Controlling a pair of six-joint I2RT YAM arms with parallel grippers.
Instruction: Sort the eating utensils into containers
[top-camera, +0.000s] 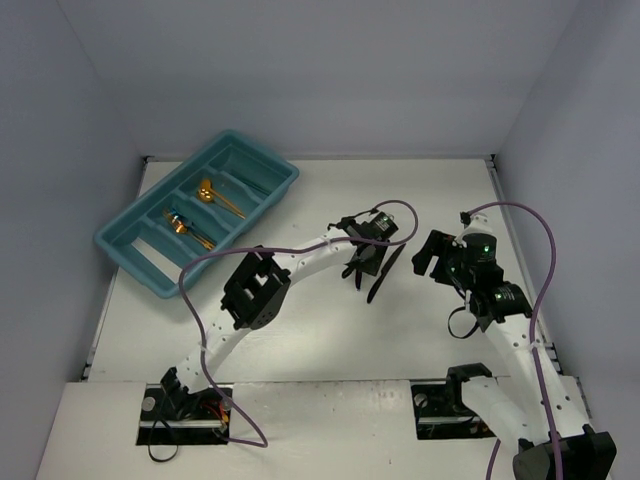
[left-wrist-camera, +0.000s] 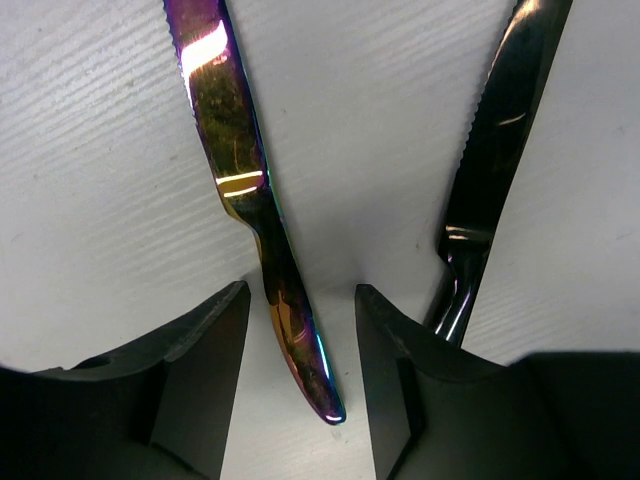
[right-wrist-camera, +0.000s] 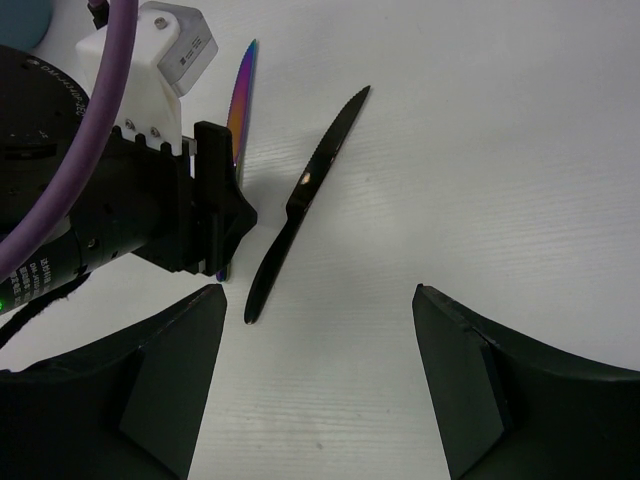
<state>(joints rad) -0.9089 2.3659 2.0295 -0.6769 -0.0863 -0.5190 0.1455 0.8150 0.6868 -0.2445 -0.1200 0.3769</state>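
Observation:
An iridescent purple knife (left-wrist-camera: 235, 150) lies on the white table, its handle end between the fingers of my left gripper (left-wrist-camera: 300, 300). Those jaws stand open on either side of the handle, with a gap on each side. A black knife (left-wrist-camera: 490, 170) lies just to its right, passing behind the right finger (left-wrist-camera: 395, 380). From above, the left gripper (top-camera: 358, 270) hangs mid-table beside the black knife (top-camera: 385, 273). My right gripper (top-camera: 428, 255) is open and holds nothing. Its wrist view shows the black knife (right-wrist-camera: 300, 200) and the purple blade (right-wrist-camera: 242, 100) ahead of the right gripper (right-wrist-camera: 318, 300). The teal tray (top-camera: 225, 243) sits at the far left.
Two copper-gold utensils (top-camera: 205, 190) (top-camera: 180, 222) and a dark one (top-camera: 250, 182) lie in the tray's compartments. The left arm's body (right-wrist-camera: 120, 220) fills the upper left of the right wrist view. Grey walls close in the table on three sides.

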